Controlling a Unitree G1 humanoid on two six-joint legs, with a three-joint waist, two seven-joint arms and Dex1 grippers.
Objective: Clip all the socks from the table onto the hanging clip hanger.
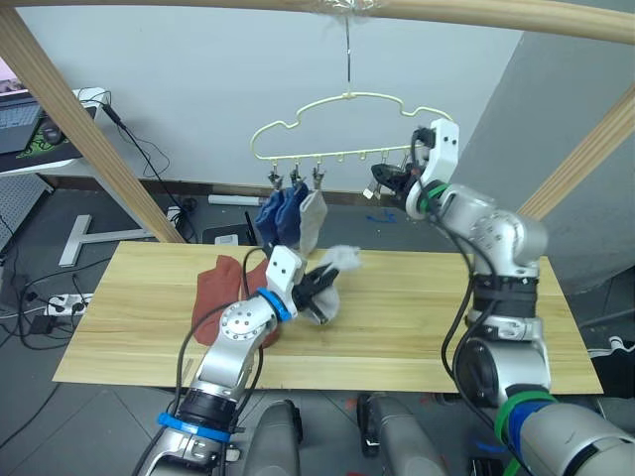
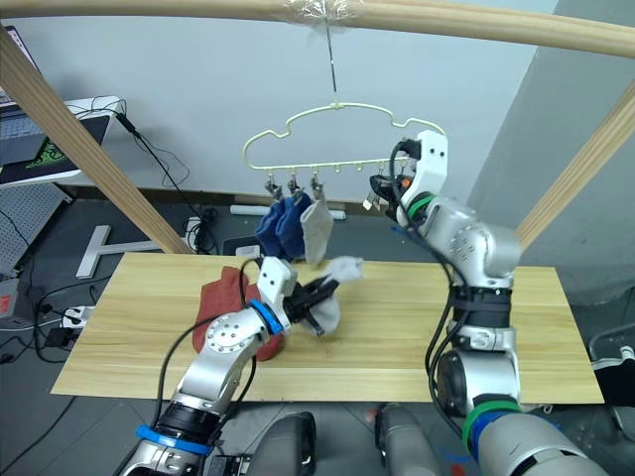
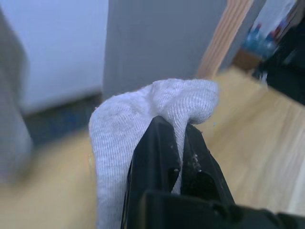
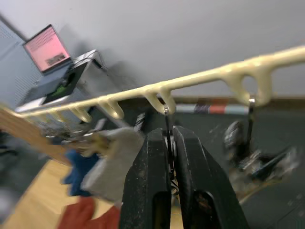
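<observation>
The left pincer [image 1: 319,288], nearest the camera at lower centre of the left eye view, is clenched on a light grey sock [image 1: 337,266]; in the left wrist view the sock [image 3: 143,124] bulges out above both black fingers [image 3: 155,157]. The sock is raised above the worktop [image 1: 437,317], its free end pointing toward the right of the frame.

The worktop spans the lower middle of the frame. A heap of rust-red socks [image 1: 216,288] lies on its left part, just behind the left arm.

The clip hanger [image 1: 332,129] hangs by its hook from the wooden pole [image 1: 476,12] at upper centre. 3 socks hang from the clips at the left end of its bar: 2 blue socks [image 1: 280,216] and 1 hanging grey sock [image 1: 312,220], touching one another.

The right pincer [image 1: 389,180] is raised at the right end of the hanger bar. In the right wrist view its fingers [image 4: 152,176] are clenched on an empty clip [image 4: 167,138] hanging from the bar [image 4: 190,83].
</observation>
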